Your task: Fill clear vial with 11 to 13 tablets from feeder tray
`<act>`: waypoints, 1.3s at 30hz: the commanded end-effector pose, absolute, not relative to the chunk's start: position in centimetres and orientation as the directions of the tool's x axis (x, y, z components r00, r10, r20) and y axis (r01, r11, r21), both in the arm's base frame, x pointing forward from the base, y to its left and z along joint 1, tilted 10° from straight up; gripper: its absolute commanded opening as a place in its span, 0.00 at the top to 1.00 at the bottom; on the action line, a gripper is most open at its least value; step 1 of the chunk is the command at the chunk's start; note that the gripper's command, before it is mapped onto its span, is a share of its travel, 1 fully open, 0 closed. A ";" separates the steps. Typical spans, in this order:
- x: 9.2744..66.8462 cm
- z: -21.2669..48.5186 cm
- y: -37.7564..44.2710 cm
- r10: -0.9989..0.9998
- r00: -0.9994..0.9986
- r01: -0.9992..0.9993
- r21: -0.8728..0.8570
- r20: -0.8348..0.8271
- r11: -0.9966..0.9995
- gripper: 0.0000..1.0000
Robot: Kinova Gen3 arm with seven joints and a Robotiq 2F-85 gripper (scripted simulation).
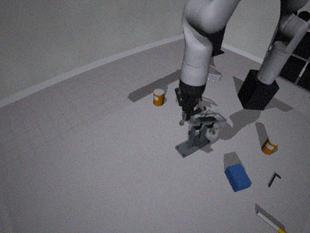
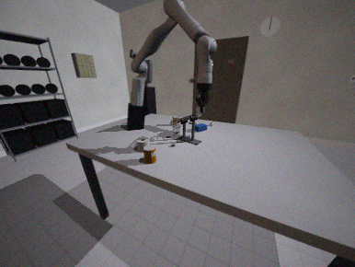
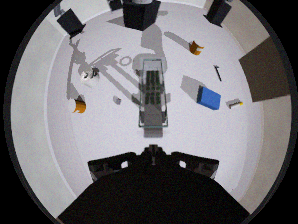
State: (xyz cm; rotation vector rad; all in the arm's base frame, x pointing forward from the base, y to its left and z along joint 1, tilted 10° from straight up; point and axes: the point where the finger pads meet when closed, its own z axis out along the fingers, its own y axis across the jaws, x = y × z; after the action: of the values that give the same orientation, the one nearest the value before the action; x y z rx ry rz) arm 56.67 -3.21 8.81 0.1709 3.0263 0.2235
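Fully closed on nothing, the gripper (image 1: 185, 116) hangs at the near end of the feeder tray (image 1: 206, 118), which sits atop its stand on the table (image 2: 257, 175). Whether the fingertips touch the tray is too small to tell. Just beyond, under the tray's far end, stands what seems the clear vial (image 1: 214, 133); its tablet count cannot be read. Judging by this, jogging is underway; next comes a gentle nudge, then lifting away.

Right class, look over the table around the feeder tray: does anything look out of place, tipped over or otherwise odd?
Nothing stands out: the orange bottle right of the feeder tray stands upright, as does the other orange bottle. No spilled tablets can be made out at this size. The shut gripper holds nothing.
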 end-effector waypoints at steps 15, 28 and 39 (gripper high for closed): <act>57.6 9.1 -3.3 0.119 -0.988 0.103 0.152 -0.099 0.983 1.00; 54.8 7.6 -2.8 0.119 -0.988 0.103 0.152 -0.099 0.983 1.00; 56.7 8.6 -3.2 0.119 -0.988 0.103 0.152 -0.099 0.983 1.00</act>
State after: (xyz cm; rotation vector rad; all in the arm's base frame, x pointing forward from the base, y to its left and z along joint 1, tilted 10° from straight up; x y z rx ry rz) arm 55.84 -3.05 8.34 0.1710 3.0247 0.2233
